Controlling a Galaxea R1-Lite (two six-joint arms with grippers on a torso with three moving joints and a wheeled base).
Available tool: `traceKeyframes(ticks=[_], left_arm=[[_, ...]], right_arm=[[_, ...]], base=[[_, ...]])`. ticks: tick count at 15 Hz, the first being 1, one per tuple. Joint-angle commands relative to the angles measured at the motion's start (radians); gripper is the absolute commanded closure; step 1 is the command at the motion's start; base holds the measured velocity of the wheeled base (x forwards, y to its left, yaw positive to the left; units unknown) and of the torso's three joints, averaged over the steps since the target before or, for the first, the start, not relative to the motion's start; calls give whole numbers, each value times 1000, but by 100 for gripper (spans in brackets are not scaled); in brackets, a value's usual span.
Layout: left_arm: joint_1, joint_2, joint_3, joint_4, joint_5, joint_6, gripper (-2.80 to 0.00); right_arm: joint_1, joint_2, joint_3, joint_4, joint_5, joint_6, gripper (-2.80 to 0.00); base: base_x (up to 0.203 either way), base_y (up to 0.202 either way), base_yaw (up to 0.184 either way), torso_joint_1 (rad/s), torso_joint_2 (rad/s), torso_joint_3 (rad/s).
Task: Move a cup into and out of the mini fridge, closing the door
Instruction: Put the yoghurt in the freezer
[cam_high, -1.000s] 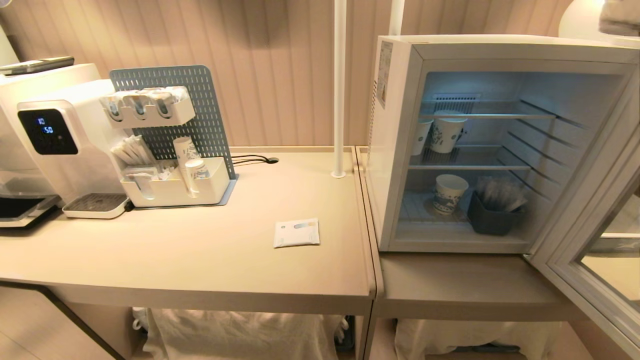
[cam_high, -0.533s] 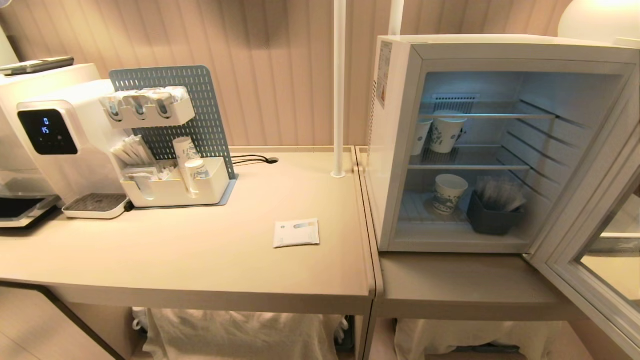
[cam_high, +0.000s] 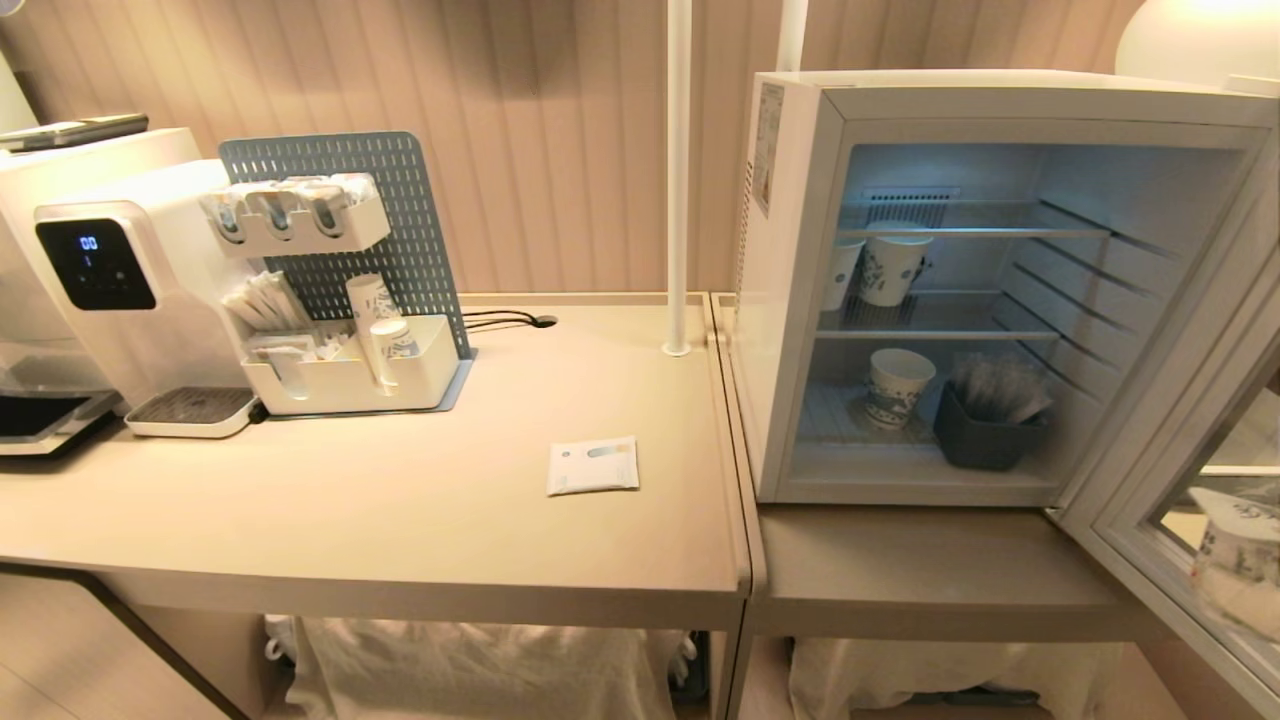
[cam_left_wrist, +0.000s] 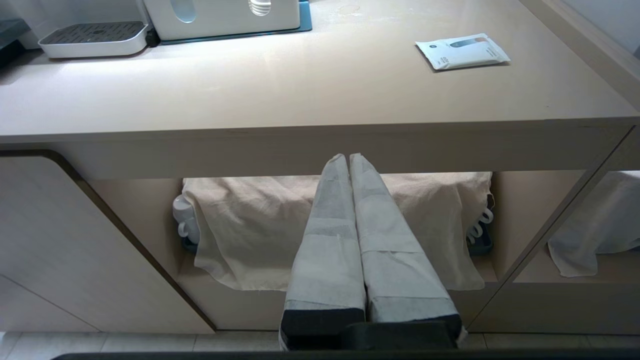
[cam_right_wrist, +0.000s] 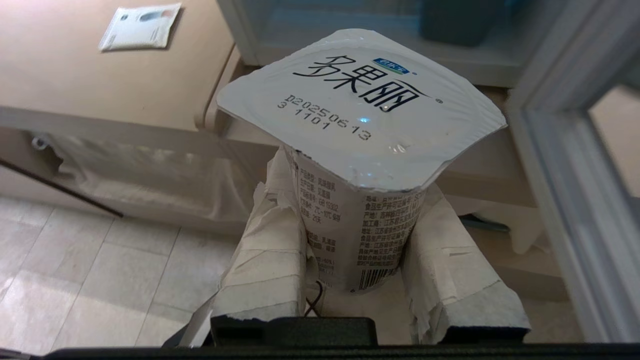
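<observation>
The right pincer (cam_right_wrist: 357, 280) grips the cup (cam_right_wrist: 360, 150) by its body, upright so the foil stays level, just outside the open door (cam_high: 1190, 520) of the mini fridge (cam_high: 790, 300). One second ago the cup was not behind the door glass. The left pincer (cam_left_wrist: 350, 165) is closed, below the counter (cam_left_wrist: 300, 100).

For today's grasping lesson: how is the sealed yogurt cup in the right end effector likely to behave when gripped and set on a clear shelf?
The cup is probably thin-walled plastic, so a hard squeeze may dent it. Its body tapers below a wide foil rim, so it looks top-heavy and apt to tip on the mini fridge's clear shelves. The right end effector's taped fingers likely limit slipping.
</observation>
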Motion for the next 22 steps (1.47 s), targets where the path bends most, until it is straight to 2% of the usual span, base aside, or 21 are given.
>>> traceKeyframes(ticks=[1, 6, 9, 12, 13, 19, 22], left_arm=[[0, 0, 0, -1, 0, -1, 0], [0, 0, 0, -1, 1, -6, 0], [0, 0, 0, -1, 1, -20, 0], [0, 0, 0, -1, 7, -26, 0], [0, 0, 0, -1, 7, -26, 0], [0, 0, 0, -1, 7, -26, 0], [0, 0, 0, -1, 7, -26, 0]], right_arm=[[36, 85, 57, -80, 1, 9, 0], [71, 357, 81, -351, -11, 64, 0], [73, 573, 75, -556, -104, 108, 0], [69, 766, 60, -838, -196, 124, 0], [54, 803, 40, -886, -215, 126, 0], [-30, 790, -58, -908, -230, 103, 0], [-14, 778, -2, -914, -227, 92, 0]], base=[[0, 0, 0, 0, 0, 0], [0, 0, 0, 0, 0, 0], [0, 0, 0, 0, 0, 0], [0, 0, 0, 0, 0, 0], [0, 0, 0, 0, 0, 0], [0, 0, 0, 0, 0, 0], [0, 0, 0, 0, 0, 0]])
